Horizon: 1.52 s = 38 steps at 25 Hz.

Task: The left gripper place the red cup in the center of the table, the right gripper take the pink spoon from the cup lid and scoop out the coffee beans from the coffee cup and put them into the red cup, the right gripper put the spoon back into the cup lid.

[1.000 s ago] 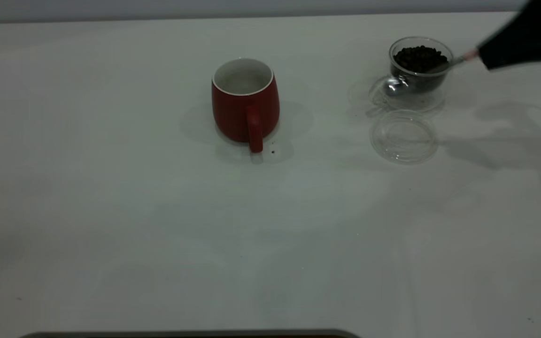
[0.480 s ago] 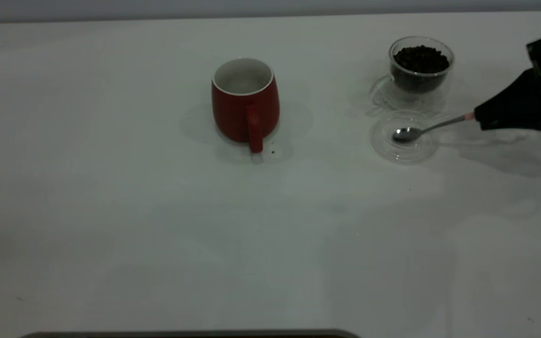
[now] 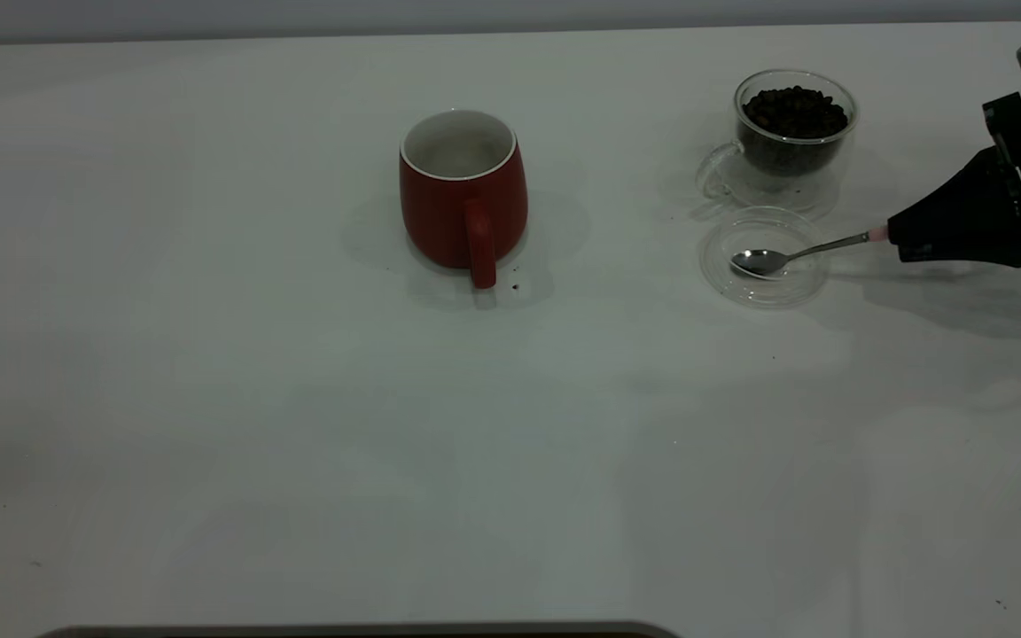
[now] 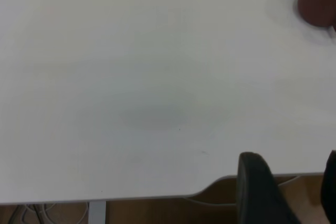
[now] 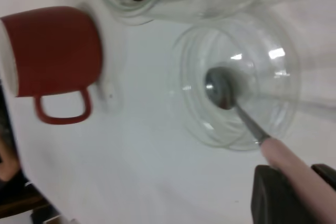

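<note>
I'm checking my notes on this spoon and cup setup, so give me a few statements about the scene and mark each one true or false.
1. The pink spoon's bowl lies over the cup lid. True.
2. The right gripper is shut on the spoon's handle. True.
3. The coffee cup is empty. False: it holds coffee beans.
4. The red cup lies tipped on its side. False: it stands upright mid-table, handle toward the camera.
5. The left gripper holds the red cup. False: it hangs at the table's edge, far from it.
</note>
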Each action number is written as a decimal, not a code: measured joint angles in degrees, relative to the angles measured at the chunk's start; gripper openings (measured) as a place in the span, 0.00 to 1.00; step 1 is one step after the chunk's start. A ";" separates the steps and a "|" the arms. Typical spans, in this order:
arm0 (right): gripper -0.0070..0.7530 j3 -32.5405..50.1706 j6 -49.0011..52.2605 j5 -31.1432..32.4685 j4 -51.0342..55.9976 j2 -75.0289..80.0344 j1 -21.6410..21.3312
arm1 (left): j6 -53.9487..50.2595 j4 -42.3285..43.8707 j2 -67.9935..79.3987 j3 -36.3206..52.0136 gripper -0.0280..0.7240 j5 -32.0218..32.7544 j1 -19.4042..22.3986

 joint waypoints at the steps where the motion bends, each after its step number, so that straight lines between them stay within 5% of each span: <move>1: 0.32 0.00 -0.51 -0.42 -0.01 0.13 0.00 | 0.00 0.00 0.00 0.00 0.51 0.00 0.00; 8: 0.64 0.00 -2.79 -0.67 0.74 0.38 0.00 | 0.00 0.00 0.00 0.00 0.51 0.00 0.00; 13: 0.74 0.00 -5.81 -0.67 3.32 0.38 0.00 | 0.00 0.00 0.00 0.00 0.51 0.00 0.00; 18: 0.75 0.00 -11.56 -2.86 8.79 0.38 0.06 | 0.00 0.00 0.00 0.00 0.51 0.00 0.00; 23: 0.75 0.07 -20.70 -11.76 12.49 -1.35 1.82 | 0.00 0.00 0.00 0.00 0.51 0.00 0.00; 28: 0.75 1.56 -20.62 -25.24 2.81 -12.60 6.95 | 0.00 0.00 0.00 0.00 0.51 0.00 0.00; 32: 0.74 5.46 -10.68 -33.73 -8.93 -25.46 12.30 | 0.00 0.00 0.00 0.00 0.51 0.00 0.00; 35: 0.70 9.66 1.26 -32.31 -16.49 -35.03 15.73 | 0.00 0.00 0.00 0.00 0.51 0.00 0.00; 38: 0.66 13.05 13.56 -21.29 -20.85 -43.76 17.90 | 0.00 0.00 0.00 0.00 0.51 0.00 0.00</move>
